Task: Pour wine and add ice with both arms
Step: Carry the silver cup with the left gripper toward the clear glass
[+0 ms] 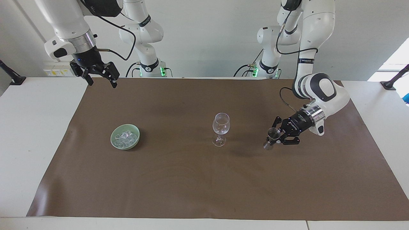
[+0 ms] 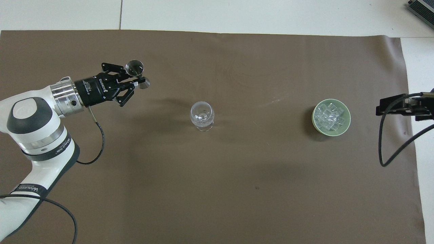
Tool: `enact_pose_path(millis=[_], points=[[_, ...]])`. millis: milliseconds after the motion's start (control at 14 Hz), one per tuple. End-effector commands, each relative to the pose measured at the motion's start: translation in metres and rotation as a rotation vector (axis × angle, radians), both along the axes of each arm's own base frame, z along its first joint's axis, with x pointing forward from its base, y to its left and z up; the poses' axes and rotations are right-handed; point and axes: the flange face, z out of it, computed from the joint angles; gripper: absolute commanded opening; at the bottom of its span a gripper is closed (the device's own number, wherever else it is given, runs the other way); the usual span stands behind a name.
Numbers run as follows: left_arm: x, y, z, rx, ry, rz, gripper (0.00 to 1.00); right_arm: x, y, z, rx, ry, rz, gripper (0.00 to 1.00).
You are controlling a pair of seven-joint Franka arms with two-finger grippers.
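An empty clear stemmed wine glass (image 1: 221, 127) (image 2: 202, 116) stands mid-mat. The ice (image 1: 126, 137) (image 2: 330, 117) is heaped in a pale green bowl (image 1: 113, 141) (image 2: 314, 123) toward the right arm's end. My left gripper (image 1: 277, 138) (image 2: 134, 79) hangs well above the mat beside the glass, toward the left arm's end, shut on a small metal double-ended measuring cup (image 1: 272, 133) (image 2: 134, 67). I cannot tell what the cup holds; no wine shows. My right gripper (image 1: 102, 81) (image 2: 390, 105) waits open and empty, high over the mat's edge by the robots.
A brown mat (image 1: 191, 185) (image 2: 237, 189) covers most of the white table (image 1: 32, 143). Black cables trail from both wrists. A dark device corner (image 2: 422, 8) shows at the table's far edge, toward the right arm's end.
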Motion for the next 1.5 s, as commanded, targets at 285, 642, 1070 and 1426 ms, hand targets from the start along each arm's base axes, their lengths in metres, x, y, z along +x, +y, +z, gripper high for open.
enact_pose_path(millis=[285,642,1070,1426], points=[[-0.029,-0.028,0.038,0.050,-0.048,-0.044,0.00,-0.008,0.000,0.000,0.028,0.003,0.016,1.00],[-0.043,-0.074,0.041,0.153,-0.080,-0.061,0.00,-0.008,0.000,0.000,0.028,0.003,0.016,1.00],[-0.051,-0.090,0.040,0.191,-0.108,-0.075,0.00,-0.008,0.000,0.001,0.028,0.001,0.016,1.00],[-0.066,-0.118,0.038,0.274,-0.174,-0.085,0.00,-0.008,0.000,0.000,0.028,0.003,0.016,1.00]])
